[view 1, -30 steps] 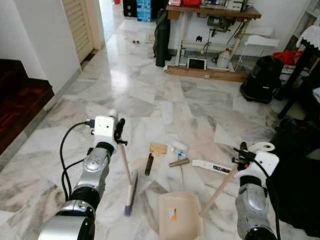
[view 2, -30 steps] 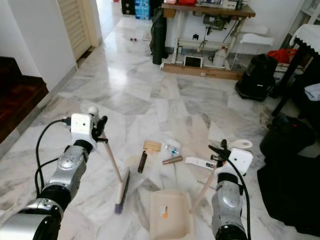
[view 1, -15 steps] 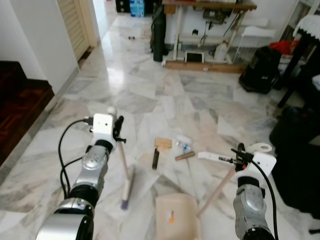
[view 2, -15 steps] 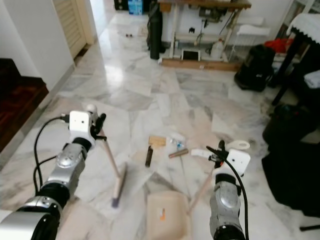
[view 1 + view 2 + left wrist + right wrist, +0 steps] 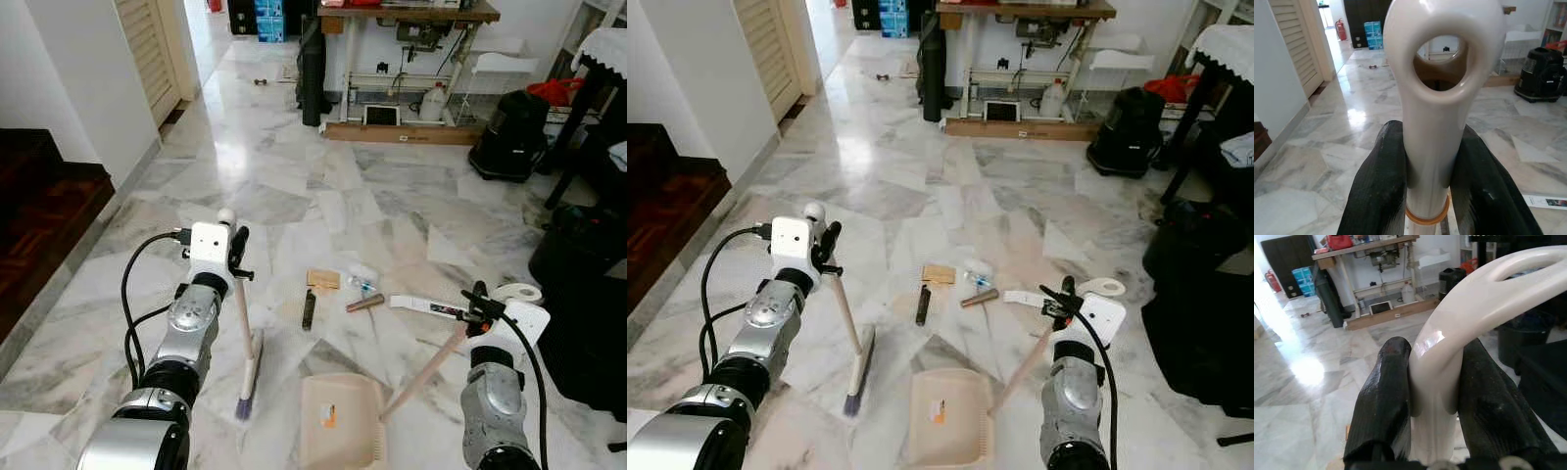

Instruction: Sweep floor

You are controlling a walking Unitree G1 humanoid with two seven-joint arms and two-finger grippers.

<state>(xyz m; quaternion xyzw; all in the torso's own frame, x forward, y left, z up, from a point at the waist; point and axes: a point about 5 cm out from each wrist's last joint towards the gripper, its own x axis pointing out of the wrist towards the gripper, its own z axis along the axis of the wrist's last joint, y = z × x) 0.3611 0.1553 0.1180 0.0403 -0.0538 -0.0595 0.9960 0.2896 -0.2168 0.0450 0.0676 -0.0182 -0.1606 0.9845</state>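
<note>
My left gripper (image 5: 235, 262) is shut on the cream top of a broom handle (image 5: 1436, 122). The wooden stick slants down to the broom head (image 5: 249, 377), which rests on the marble floor. My right gripper (image 5: 477, 305) is shut on the cream handle (image 5: 1449, 347) of a beige dustpan (image 5: 338, 433) that lies flat on the floor between my arms. Litter sits just beyond the pan: a black stick (image 5: 308, 308), a tan card (image 5: 323, 279), a brown tube (image 5: 364, 303), a clear wrapper (image 5: 361, 281) and a white strip (image 5: 423, 306).
A dark wooden step (image 5: 44, 211) rises on the left beside a white wall. A work table (image 5: 407, 15) with clutter under it stands at the back. A black vacuum (image 5: 510, 142) and dark furniture (image 5: 588, 284) crowd the right side.
The camera has shifted a little, so the whole scene sits slightly differently. The dustpan lies a bit nearer to me now. Both grippers keep their holds.
</note>
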